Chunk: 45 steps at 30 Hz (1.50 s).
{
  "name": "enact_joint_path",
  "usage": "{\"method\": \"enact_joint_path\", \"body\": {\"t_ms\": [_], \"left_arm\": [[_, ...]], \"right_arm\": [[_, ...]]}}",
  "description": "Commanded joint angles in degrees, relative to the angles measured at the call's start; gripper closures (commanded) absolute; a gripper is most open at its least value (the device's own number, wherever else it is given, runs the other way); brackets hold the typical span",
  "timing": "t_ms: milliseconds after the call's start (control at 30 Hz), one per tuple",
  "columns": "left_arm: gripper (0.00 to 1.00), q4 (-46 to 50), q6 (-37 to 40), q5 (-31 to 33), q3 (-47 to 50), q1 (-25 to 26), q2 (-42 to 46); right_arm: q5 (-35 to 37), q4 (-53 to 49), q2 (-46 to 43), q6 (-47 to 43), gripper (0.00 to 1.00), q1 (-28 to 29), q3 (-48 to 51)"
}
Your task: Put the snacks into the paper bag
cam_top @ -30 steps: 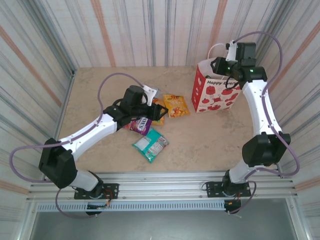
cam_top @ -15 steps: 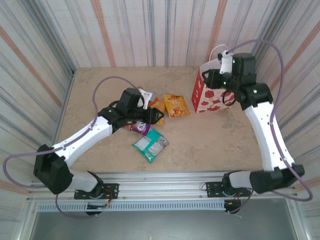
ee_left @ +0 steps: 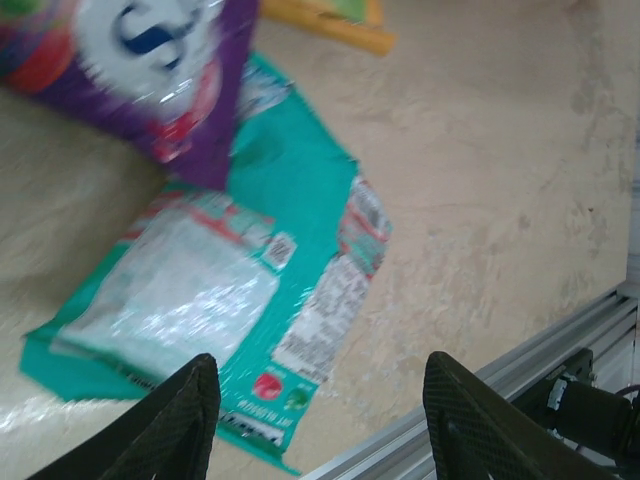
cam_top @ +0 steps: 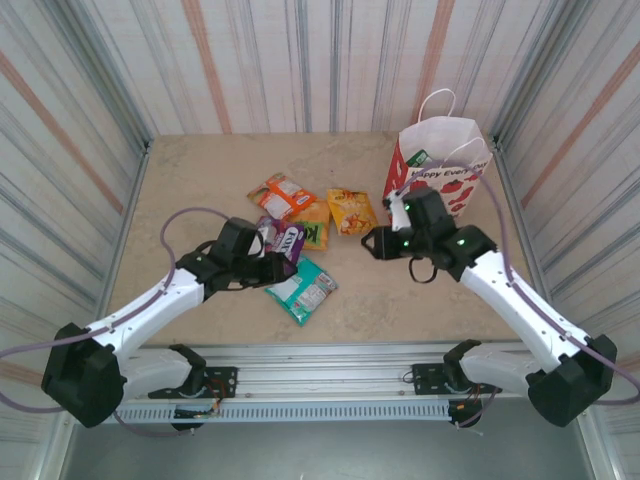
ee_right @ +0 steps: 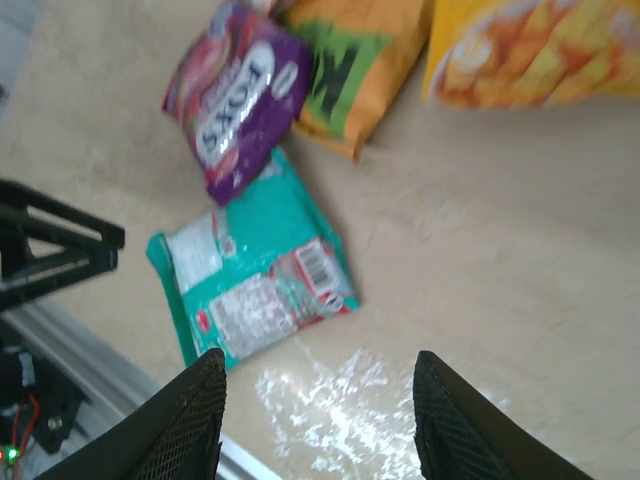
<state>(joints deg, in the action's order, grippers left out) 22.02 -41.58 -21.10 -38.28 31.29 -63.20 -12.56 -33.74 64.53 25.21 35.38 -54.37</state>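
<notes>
From its base at the near left edge, the left arm (cam_top: 150,300) reaches low and forward across the counter (cam_top: 430,300), its wrist tilted down above the surface. Its jaws stand part open with nothing between the dark fingers (ee_left: 170,420), poised at the near-left edge of the teal packet (cam_top: 300,288) (ee_left: 220,300) (ee_right: 255,290), which lies flat nearest the arms. The right arm (cam_top: 500,290) rises from the near right edge and leans inward toward the middle, its head tipped down. Its jaws also stand part open and empty, the fingers (ee_right: 185,420) hanging above bare counter just right of the teal packet. Just beyond the teal packet lies the purple packet (cam_top: 283,240) (ee_left: 140,70) (ee_right: 235,95), one corner overlapping the teal one's far edge. Beside it to the right sits the orange-yellow packet with green lettering (cam_top: 316,228) (ee_right: 350,70), and next to that the yellow packet (cam_top: 352,210) (ee_right: 530,50). A little farther back lies another orange packet (cam_top: 283,195). All five are flat on the counter, outside the paper bag (cam_top: 440,175), which stands upright in the far right corner, mouth open, handles up.
</notes>
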Motion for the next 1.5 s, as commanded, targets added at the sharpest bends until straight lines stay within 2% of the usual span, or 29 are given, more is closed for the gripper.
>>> {"method": "enact_joint_path", "body": {"t_ms": [0, 133, 333, 667, 933, 1233, 1367, 1467], "left_arm": [[0.42, -1.07, -6.43, -2.47, 3.81, -1.46, 3.78], [0.42, -3.0, -11.82, -3.89, 8.84, -1.93, 6.38], [0.42, -9.93, -19.14, -5.71, 15.04, -1.99, 6.82], [0.4, -20.56, -22.06, -5.94, 19.95, -2.11, 2.02], [0.4, -26.36, -20.4, -7.99, 18.78, -2.06, -5.68], [0.41, -27.81, -17.13, -8.8, 15.45, -2.05, -9.79], [0.46, -27.82, -16.08, -10.03, 13.76, -2.02, -10.65], [0.55, -27.48, -15.53, -10.84, 13.24, -2.02, -9.99]], "right_arm": [[-0.76, 6.83, 1.72, 3.9, 0.48, 2.45, 2.61], [-2.55, 10.81, 7.13, 0.5, 0.46, 5.21, 2.64], [-4.1, 11.6, 19.93, -3.37, 0.39, 7.24, -2.54], [-8.46, 13.07, 31.47, -6.01, 0.37, 7.54, -5.65], [-13.66, 15.23, 36.17, -4.52, 0.41, 7.57, -5.25], [-19.88, 21.44, 35.26, 1.79, 0.51, 8.13, 0.22], [-20.6, 24.85, 34.44, 4.71, 0.52, 8.22, 2.54], [-18.94, 25.1, 33.69, 5.12, 0.52, 8.2, 3.21]]}}
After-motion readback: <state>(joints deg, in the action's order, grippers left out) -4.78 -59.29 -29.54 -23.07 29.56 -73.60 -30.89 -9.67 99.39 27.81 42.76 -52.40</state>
